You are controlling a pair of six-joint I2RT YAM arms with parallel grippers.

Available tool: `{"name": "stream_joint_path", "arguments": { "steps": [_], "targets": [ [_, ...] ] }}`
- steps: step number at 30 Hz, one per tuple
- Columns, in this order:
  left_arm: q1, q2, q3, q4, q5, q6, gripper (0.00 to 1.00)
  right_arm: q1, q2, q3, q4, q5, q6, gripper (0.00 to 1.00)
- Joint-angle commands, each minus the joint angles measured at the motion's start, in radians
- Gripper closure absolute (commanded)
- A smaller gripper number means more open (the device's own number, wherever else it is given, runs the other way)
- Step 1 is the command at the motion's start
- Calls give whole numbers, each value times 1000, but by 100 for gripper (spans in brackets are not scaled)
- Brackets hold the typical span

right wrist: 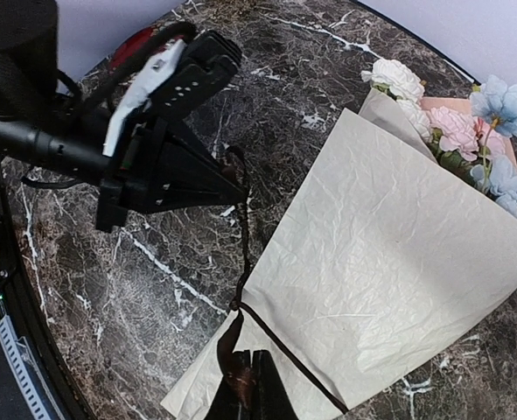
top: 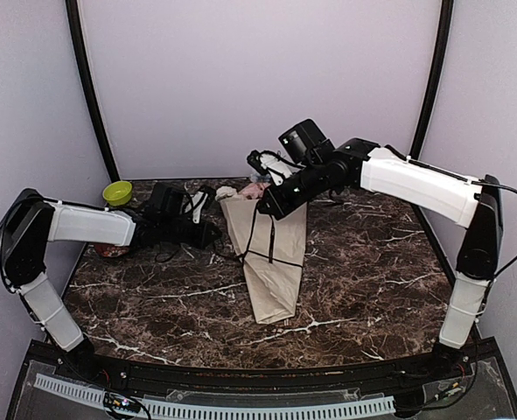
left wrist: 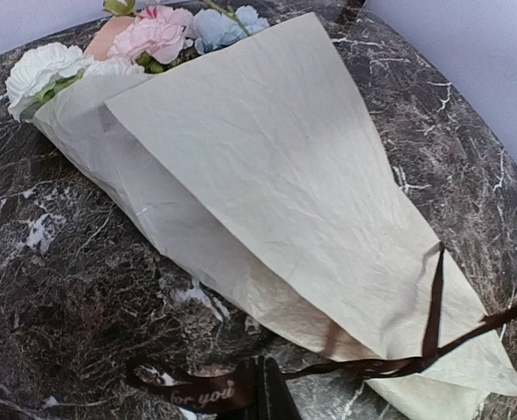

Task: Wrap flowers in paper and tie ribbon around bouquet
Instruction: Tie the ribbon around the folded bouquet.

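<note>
The bouquet (top: 271, 271) lies mid-table, a beige paper (left wrist: 275, 175) cone with its narrow end toward the arms. Pink, white and blue flowers (left wrist: 157, 35) show at its wide far end (right wrist: 455, 131). The dark brown ribbon (right wrist: 275, 332) crosses the cone and meets in a knot at its left edge. My left gripper (left wrist: 271, 394) is shut on one ribbon end, printed "for you", just left of the cone (top: 216, 234). My right gripper (right wrist: 254, 385) is shut on the other end, above the cone's upper part (top: 263, 208). The right strand runs nearly straight from the knot; the left one is slack.
A green bowl (top: 117, 192) stands at the back left, with a red object (top: 114, 251) under the left arm. The dark marble table (top: 372, 289) is ringed by pale walls. Black cables trail beside the left gripper (right wrist: 241, 188).
</note>
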Motion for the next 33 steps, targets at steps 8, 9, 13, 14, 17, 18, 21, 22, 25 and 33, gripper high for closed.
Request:
{"name": "stream_joint_path", "arguments": {
  "steps": [8, 9, 13, 14, 17, 18, 21, 22, 25, 33],
  "targets": [
    [-135, -109, 74, 9, -36, -4, 100, 8, 92, 121, 52, 47, -22, 100],
    [-135, -113, 77, 7, -40, -2, 100, 6, 93, 123, 54, 54, -22, 100],
    [-57, -141, 38, -71, -129, -48, 100, -73, 41, 27, 82, 133, 25, 100],
    [36, -172, -17, -92, -141, -99, 100, -163, -3, -66, 108, 149, 64, 100],
    [467, -324, -318, -68, -57, -228, 100, -563, -182, -488, 282, 122, 198, 100],
    [613, -371, -411, -58, -18, -254, 100, -692, -218, -604, 328, 116, 224, 100],
    [779, -477, -596, 27, 6, -361, 100, -938, -300, -872, 481, 65, 292, 100],
    [791, -478, -625, 20, -9, -369, 100, -978, -303, -923, 518, 65, 303, 100],
    [832, -437, -660, 45, 41, -369, 100, -994, -265, -958, 540, 35, 304, 100],
    [831, -443, -633, 46, 97, -344, 100, -904, -255, -920, 536, 36, 299, 100]
  ]
}}
